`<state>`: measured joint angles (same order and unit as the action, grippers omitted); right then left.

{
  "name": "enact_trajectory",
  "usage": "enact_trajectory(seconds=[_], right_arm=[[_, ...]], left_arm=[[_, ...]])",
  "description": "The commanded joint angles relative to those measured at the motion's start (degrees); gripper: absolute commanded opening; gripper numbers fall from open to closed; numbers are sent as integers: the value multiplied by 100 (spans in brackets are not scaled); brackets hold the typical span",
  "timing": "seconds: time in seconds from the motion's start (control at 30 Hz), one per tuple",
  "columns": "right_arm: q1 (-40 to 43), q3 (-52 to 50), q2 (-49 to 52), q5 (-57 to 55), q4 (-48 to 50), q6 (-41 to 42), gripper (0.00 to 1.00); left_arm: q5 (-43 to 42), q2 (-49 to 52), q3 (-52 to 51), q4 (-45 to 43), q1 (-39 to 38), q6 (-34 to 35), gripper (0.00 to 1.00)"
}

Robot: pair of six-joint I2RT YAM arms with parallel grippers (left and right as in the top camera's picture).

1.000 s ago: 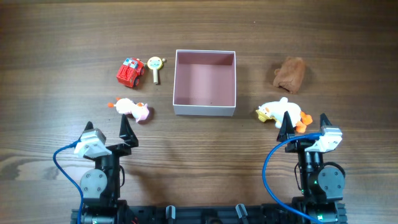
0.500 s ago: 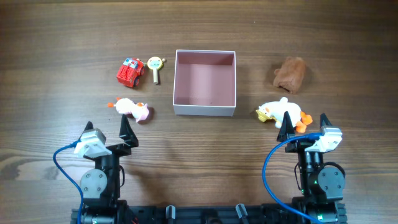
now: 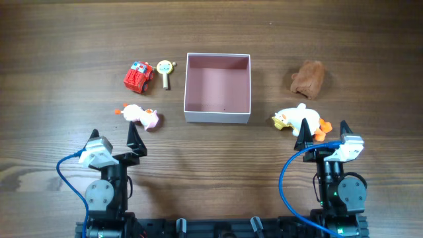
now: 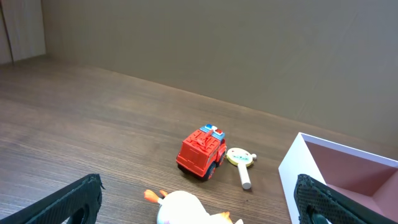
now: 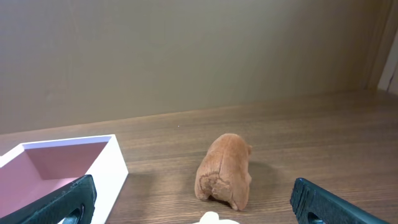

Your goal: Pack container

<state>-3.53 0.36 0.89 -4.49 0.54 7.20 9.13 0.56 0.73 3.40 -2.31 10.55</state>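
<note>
While the left hand (image 3: 113, 131) and right hand (image 3: 323, 125) sit wide and empty, the container (image 3: 218, 117) lies centred on the worktop (image 3: 66, 39); likely light, thin-walled, easily dented. Pinch one wall gently.

no readable text, label, brand or number shows on anything in these views.

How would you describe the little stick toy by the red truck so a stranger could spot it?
Find the container, the open white box with a pink inside in the middle of the table. Just off its left wall lies the stick toy: a round pale-yellow head on a short cream handle. Unlike the boxy red truck beside it, it is flat and thin.
</note>
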Motion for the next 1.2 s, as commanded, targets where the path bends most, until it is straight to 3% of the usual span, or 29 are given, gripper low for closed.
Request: enact_trajectory(seconds=[0.0, 0.37, 0.63, 1.17], right_arm=[[28, -7, -9, 223, 44, 90, 100], [28, 85, -9, 1128, -120, 227, 100], [28, 1038, 164, 1139, -723, 170, 99], [17, 4319, 3115, 1399, -2380, -396, 99]], left_arm=[[-74, -17, -42, -15, -15, -114, 100], [-74, -17, -42, -15, -15, -114, 100], [-74, -17, -42, -15, -15, -114, 100], [-74, -17, -42, -15, -15, -114, 100]])
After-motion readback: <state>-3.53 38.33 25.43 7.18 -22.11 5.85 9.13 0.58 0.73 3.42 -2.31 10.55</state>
